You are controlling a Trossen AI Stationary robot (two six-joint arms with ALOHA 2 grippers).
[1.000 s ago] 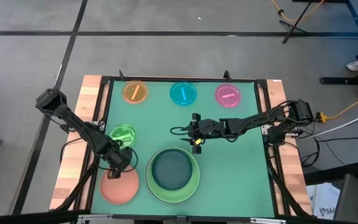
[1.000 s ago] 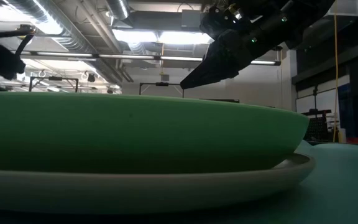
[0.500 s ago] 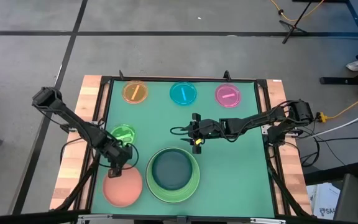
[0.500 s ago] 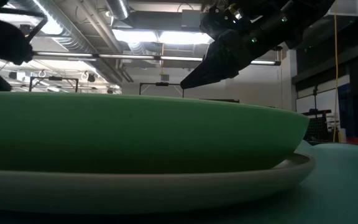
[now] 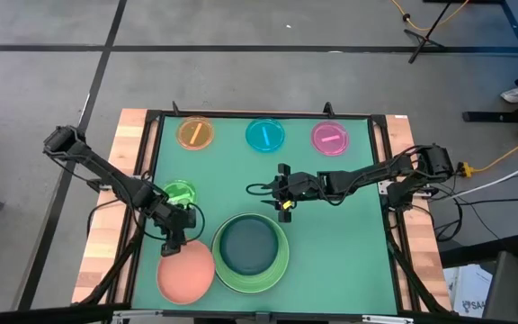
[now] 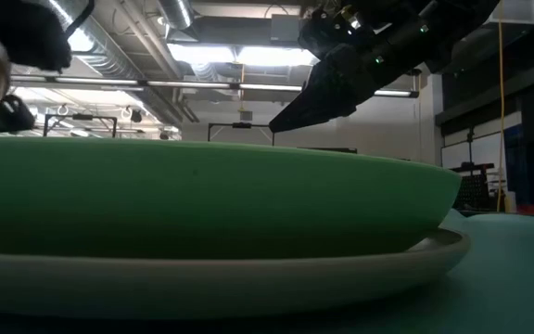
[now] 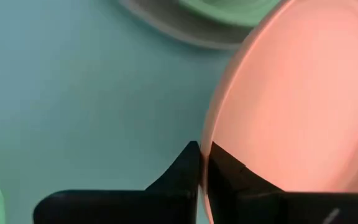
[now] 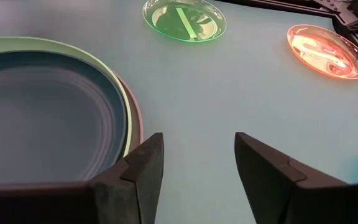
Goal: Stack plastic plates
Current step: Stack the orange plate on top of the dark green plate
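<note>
Gripping the salmon plate (image 5: 186, 274) by its rim, the left gripper (image 5: 174, 241) sits at about 7 o'clock on the green mat (image 5: 349, 234); in the left wrist view its fingers (image 7: 185, 171) are pinched tight on the plate edge (image 7: 291, 112), which looks tilted up off the mat.

Just beside the salmon plate, toward 6 o'clock: the stack. Dark teal plate (image 5: 248, 247) nested in the light green plate (image 5: 280, 266); the low view shows the green one (image 6: 202, 199) resting in a grey-white plate (image 6: 248, 278) beneath. Salmon rim and green rim nearly touching; cannot tell if they meet.

At 9 o'clock, the translucent green plate (image 5: 178, 193), flat, close to the left arm.

Mat centre: right gripper (image 5: 283, 192) hovers just beyond the stack, fingers spread wide with nothing between them, as its wrist view shows (image 8: 194, 162).

Far edge, in a row and well apart: orange plate (image 5: 195, 134) at 11 o'clock, cyan plate (image 5: 265, 135) at 12, magenta plate (image 5: 330, 138) at 1.
</note>
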